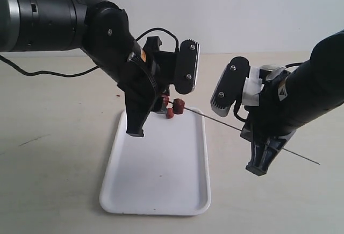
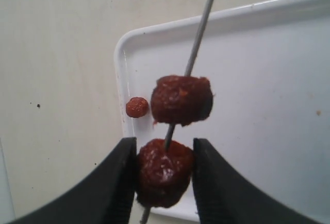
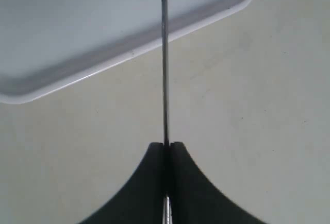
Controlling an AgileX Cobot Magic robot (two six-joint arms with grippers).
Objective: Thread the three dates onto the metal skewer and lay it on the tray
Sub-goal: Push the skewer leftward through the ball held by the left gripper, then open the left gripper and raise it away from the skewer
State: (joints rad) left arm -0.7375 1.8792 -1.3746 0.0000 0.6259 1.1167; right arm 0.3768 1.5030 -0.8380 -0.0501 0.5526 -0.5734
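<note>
The metal skewer (image 1: pixel 215 120) slants above the table, and my right gripper (image 1: pixel 248 133) is shut on it partway along, leaving a tail behind. In the right wrist view the rod (image 3: pixel 164 80) runs straight out from the closed right gripper (image 3: pixel 165 145). My left gripper (image 2: pixel 165 144) is shut on one date (image 2: pixel 165 175), which the skewer (image 2: pixel 198 38) pierces. A second date (image 2: pixel 181 100) sits on the rod just beyond it. The third date (image 2: pixel 137 107) lies on the white tray (image 2: pixel 289 131) near the middle of its far short edge. In the exterior view the dates (image 1: pixel 178 105) cluster at the left gripper (image 1: pixel 163 104).
The tray (image 1: pixel 156 191) lies lengthwise on a pale tabletop, with its far end under the left gripper. One long edge of the tray (image 3: pixel 77 28) shows below the skewer in the right wrist view. A black cable trails behind the left arm.
</note>
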